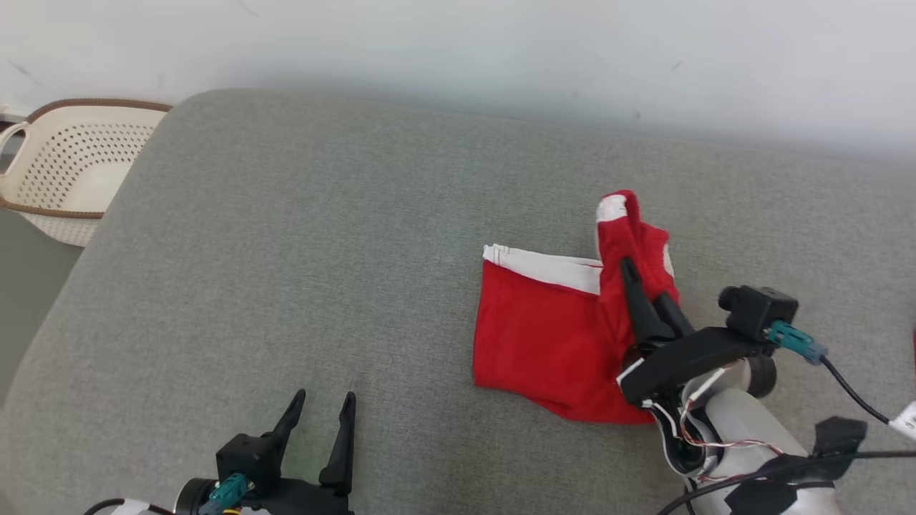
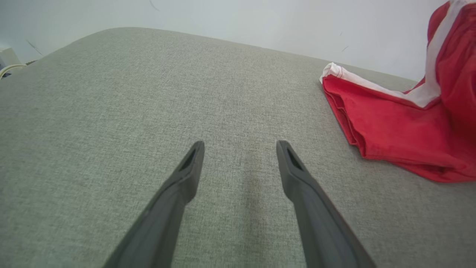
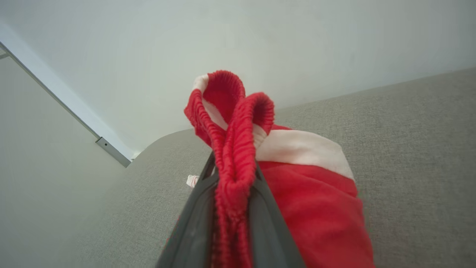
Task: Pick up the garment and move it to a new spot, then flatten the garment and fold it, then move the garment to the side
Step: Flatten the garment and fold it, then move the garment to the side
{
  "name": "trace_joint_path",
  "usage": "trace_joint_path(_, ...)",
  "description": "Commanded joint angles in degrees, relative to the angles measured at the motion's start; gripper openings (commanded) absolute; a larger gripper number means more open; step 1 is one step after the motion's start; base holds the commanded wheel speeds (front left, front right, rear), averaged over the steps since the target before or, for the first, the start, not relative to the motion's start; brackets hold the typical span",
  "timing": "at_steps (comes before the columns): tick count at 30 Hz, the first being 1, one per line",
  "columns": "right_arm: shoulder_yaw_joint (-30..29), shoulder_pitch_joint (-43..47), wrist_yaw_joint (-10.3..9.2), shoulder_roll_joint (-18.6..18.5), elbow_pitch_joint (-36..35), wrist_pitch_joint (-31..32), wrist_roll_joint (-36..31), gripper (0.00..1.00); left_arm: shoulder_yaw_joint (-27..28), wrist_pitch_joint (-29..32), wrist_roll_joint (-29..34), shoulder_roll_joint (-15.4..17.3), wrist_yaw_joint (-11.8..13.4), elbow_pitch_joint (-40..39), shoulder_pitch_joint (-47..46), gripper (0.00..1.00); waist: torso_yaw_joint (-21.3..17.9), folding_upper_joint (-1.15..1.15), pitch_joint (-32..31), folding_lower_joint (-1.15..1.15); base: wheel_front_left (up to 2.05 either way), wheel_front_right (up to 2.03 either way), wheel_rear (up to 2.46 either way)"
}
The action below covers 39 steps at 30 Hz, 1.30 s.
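Note:
The garment (image 1: 544,329) is a pair of red shorts with white stripes, lying folded on the grey cushion right of centre. My right gripper (image 1: 640,282) is shut on the garment's ribbed red waistband (image 3: 232,156) and lifts that end above the cushion, while the rest lies flat. From the left wrist view the garment (image 2: 394,126) lies to the right, its raised part at the upper right corner. My left gripper (image 1: 323,402) hovers open over bare cushion at the lower left, well apart from the garment, with nothing between its fingers (image 2: 186,175).
The grey cushion (image 1: 286,257) spreads wide to the left of the garment. A cream perforated basket (image 1: 64,168) with a brown rim stands off its far left edge. A pale wall runs along the back.

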Motion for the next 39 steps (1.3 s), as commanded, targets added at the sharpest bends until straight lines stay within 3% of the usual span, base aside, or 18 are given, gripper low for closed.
trace_joint_path(1,1.1,-0.8,-0.05,-0.1,0.5,0.1,0.8,0.0,-0.2,0.0,-0.3,0.1,-0.3,0.1,1.0,1.0,0.8,0.0,0.1,0.0,0.0,0.0,0.0)
trace_joint_path(8,6.2,-4.1,-0.04,0.7,6.2,-0.3,2.6,0.0,-3.4,0.0,-1.5,0.1,-0.1,-1.0,0.4,1.0,5.9,0.0,0.6,0.0,0.0,0.0,0.0)
trace_joint_path(14,7.1,-5.3,-0.03,0.2,11.1,-0.5,2.7,0.0,-5.3,0.0,-2.5,0.1,0.0,-2.6,0.9,1.0,10.9,0.0,0.8,0.0,0.0,0.0,0.0)
trace_joint_path(15,6.7,-5.5,-0.03,0.1,11.7,-0.5,2.4,0.05,-5.3,0.0,-2.4,0.1,0.1,-2.8,1.2,1.0,11.5,0.0,0.8,0.0,0.0,0.0,0.0)
trace_joint_path(16,6.1,-5.6,-0.03,-0.1,12.4,-0.6,2.0,0.31,-5.3,0.0,-2.3,0.1,0.3,-3.0,1.5,1.0,12.0,0.0,0.8,0.0,0.0,0.0,0.0)
trace_joint_path(17,6.1,-5.6,-0.03,-0.1,12.4,-0.6,2.0,0.31,-5.3,0.0,-2.3,0.1,0.3,-3.0,1.5,1.0,12.0,0.0,0.8,0.0,0.0,0.0,0.0)
trace_joint_path(18,5.6,-5.8,-0.03,-0.1,12.7,-0.6,1.6,1.0,-5.1,0.0,-2.4,0.1,0.4,-3.0,1.7,1.0,12.4,0.0,0.8,0.0,0.0,0.0,0.0)
trace_joint_path(22,2.9,-5.4,-0.03,0.7,11.4,-0.5,0.1,1.0,-4.2,0.0,-2.2,0.1,0.4,-3.2,1.9,1.0,12.9,0.0,0.9,0.0,0.0,0.0,0.0)
trace_joint_path(28,-1.9,-3.1,-0.04,1.0,3.7,-0.5,-1.8,1.0,-3.1,0.0,-1.9,0.1,0.5,-3.5,2.4,1.0,11.1,0.0,0.8,0.0,0.0,0.0,0.0)
trace_joint_path(32,-8.9,0.3,-0.04,0.2,-0.3,-0.5,-3.5,1.0,-3.2,0.0,-1.5,0.1,0.3,-3.8,2.2,1.0,9.3,0.0,0.2,0.0,0.0,0.0,0.0)
trace_joint_path(39,-17.0,7.0,-0.03,-0.4,-0.1,-0.5,-5.3,1.0,-3.4,0.0,-1.4,0.1,0.1,-3.5,2.5,1.0,8.1,0.0,-0.7,0.0,0.0,0.0,0.0)
